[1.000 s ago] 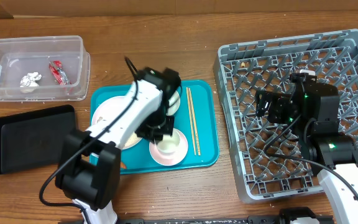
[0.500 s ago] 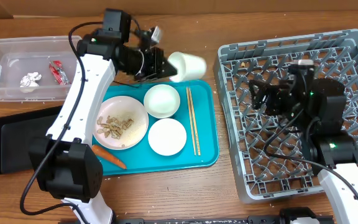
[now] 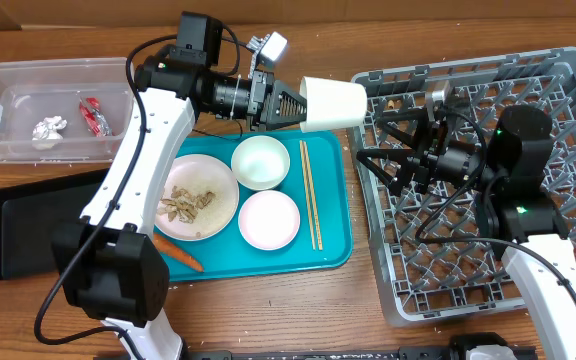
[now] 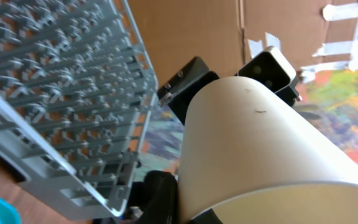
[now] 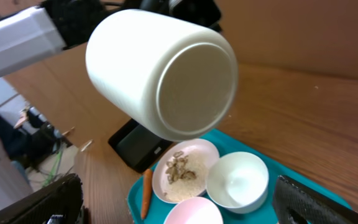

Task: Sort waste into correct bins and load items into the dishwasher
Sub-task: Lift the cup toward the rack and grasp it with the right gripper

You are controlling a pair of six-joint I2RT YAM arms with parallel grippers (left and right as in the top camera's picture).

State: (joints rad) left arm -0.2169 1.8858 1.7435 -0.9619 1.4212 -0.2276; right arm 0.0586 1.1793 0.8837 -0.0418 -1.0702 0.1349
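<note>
The left hand (image 3: 293, 104) is clamped on the mouth end of a plain white cup (image 3: 336, 103). It holds the cup on its side in the air, base pointing at the large square grey plastic dish rack (image 3: 488, 250), above the wooden counter (image 3: 268, 310) between rack and teal serving tray (image 3: 333, 255). The right hand (image 3: 373, 150) hangs at the rack's left edge just beside the cup, fingers spread wide, holding nothing. On the teal tray sit a round white plate (image 3: 222, 190) carrying beige nut-shell scraps (image 3: 186, 202), a small white bowl and a small pink one, two thin wooden chopsticks (image 3: 310, 195) and a small orange carrot (image 3: 176, 252). A small red wrapper (image 3: 93, 115) and a crumpled silvery-white wrapper (image 3: 48, 127) lie in the clear plastic rectangular tub (image 3: 58, 75), and the black rectangular plastic tray (image 3: 28, 225) lies just in front of it.
</note>
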